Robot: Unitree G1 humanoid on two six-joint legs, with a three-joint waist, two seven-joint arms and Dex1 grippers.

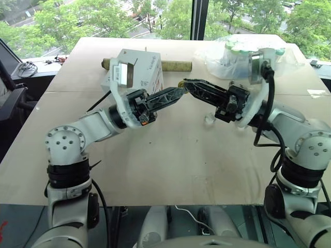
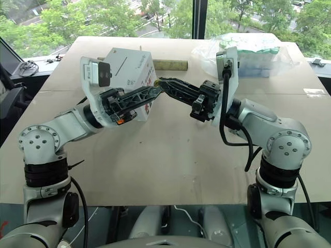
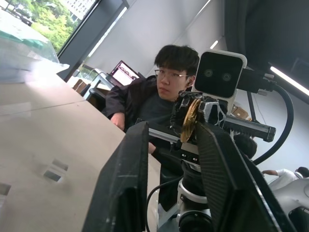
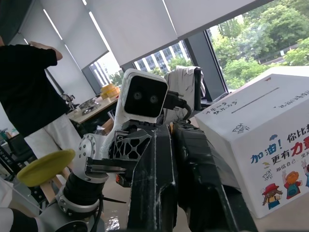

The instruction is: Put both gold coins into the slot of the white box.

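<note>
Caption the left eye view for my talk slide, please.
Right gripper offers a gold coin to the left gripper above the table, beside the white box.

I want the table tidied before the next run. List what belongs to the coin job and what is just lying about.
Job: gold coin, pinched in the right gripper; white box; its slot.
Lying about: brown cardboard tube; clear plastic bag of packs; small clear plastic bits.

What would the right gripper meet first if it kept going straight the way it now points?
Most likely the left gripper: the two point tip to tip above the table, and the right gripper holds a gold coin at that spot. Depth leaves any gap between them unclear.
</note>
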